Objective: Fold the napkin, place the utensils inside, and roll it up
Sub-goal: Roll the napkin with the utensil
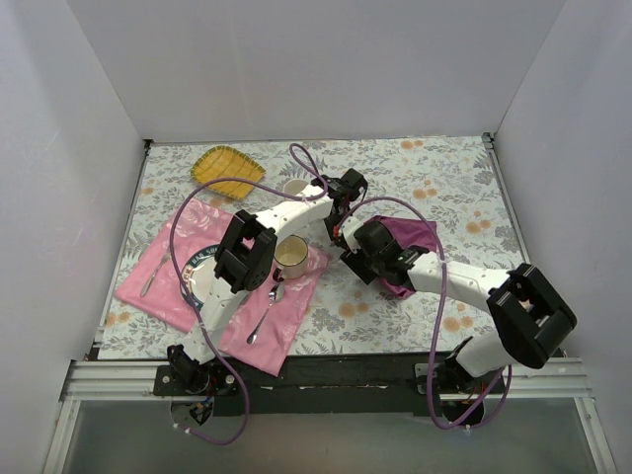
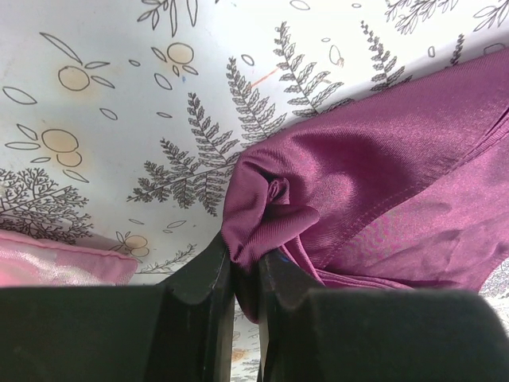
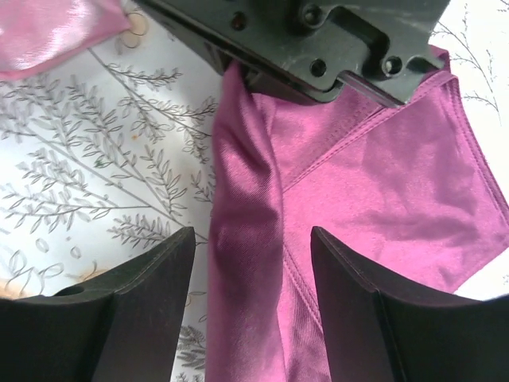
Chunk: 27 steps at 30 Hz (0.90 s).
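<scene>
The dark purple satin napkin (image 1: 415, 235) lies bunched on the floral tablecloth right of centre. My left gripper (image 1: 336, 229) is shut on the napkin's rolled, gathered end (image 2: 270, 207), the cloth pinched between its jaws (image 2: 245, 253). My right gripper (image 1: 357, 247) is open just beside it, its jaws (image 3: 252, 239) straddling the napkin's rolled left edge (image 3: 246, 223) without touching it. The left gripper's body (image 3: 318, 40) shows at the top of the right wrist view. The blue-handled utensil is hidden; only a tiny blue speck shows at the left gripper's right finger (image 2: 283, 259).
A pink placemat (image 1: 158, 281) at the left holds a plate (image 1: 202, 272), a mug (image 1: 290, 257), a silver spoon (image 1: 265, 316) and a fork (image 1: 153, 272). A yellow dish (image 1: 227, 166) and a small cup (image 1: 294, 186) stand behind it. White walls surround the table.
</scene>
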Each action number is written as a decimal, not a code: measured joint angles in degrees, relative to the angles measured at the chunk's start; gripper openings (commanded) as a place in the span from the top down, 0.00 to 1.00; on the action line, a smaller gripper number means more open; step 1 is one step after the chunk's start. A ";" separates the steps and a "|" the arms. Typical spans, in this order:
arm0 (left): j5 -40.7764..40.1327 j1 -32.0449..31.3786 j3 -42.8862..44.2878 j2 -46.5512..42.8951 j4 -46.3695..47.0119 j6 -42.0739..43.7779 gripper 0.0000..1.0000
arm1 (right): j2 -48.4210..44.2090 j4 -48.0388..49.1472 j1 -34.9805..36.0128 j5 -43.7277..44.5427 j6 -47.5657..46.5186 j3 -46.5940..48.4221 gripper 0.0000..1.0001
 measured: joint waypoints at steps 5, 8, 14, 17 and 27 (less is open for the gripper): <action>0.24 0.00 1.03 0.59 -1.07 0.13 1.00 | 2.99 1.22 1.29 2.73 0.96 -0.04 0.38; 0.39 0.07 1.44 0.81 -1.46 0.15 1.00 | 4.87 1.27 2.32 3.48 2.16 -0.07 0.42; 0.44 0.11 1.75 0.94 -1.79 0.17 1.00 | 6.27 1.73 3.34 5.60 5.73 -0.09 0.68; 0.44 0.11 1.75 0.94 -1.81 0.22 1.00 | 6.67 1.53 3.80 7.61 7.72 -0.09 0.78; 0.07 0.61 1.33 0.81 -1.31 0.85 1.00 | 8.20 -0.87 3.80 8.15 13.05 1.79 0.99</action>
